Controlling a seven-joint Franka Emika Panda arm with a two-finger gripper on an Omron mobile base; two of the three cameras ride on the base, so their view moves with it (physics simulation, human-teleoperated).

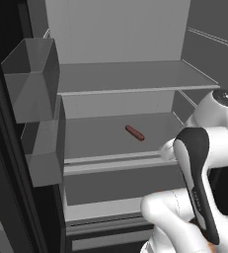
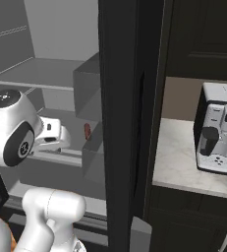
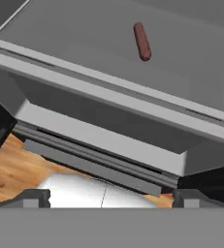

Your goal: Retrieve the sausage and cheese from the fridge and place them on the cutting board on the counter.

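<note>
I'm facing the open fridge (image 1: 120,29), base parked right at its doorway, and I'm holding my gripper (image 3: 111,196) wide open with nothing between the fingers, ready for a first pick. My hand is hanging out in front of the shelves, low, at about the front lip of the middle shelf (image 1: 110,160), and it's tilted so the camera is looking down and across that shelf from outside.

The sausage (image 1: 134,132) is lying flat on the middle shelf, alone, set back from the front edge and angled a bit across the shelf. From the right side I'm catching it as a small red end (image 2: 87,131) just past the door bin (image 2: 93,157). In my hand view it is sitting high (image 3: 142,41), well beyond my fingertips (image 3: 35,198), with the shelf lip between us.

I'm judging that I'm staying outside and open so the fingers clear that lip before going in over the shelf. The reach ahead looks like up, forward, then down across the sausage's short side.

Cheese: I'm not making it out on the shelves I'm seeing. To my right, the counter (image 2: 176,162) is carrying a coffee machine (image 2: 218,133).
</note>
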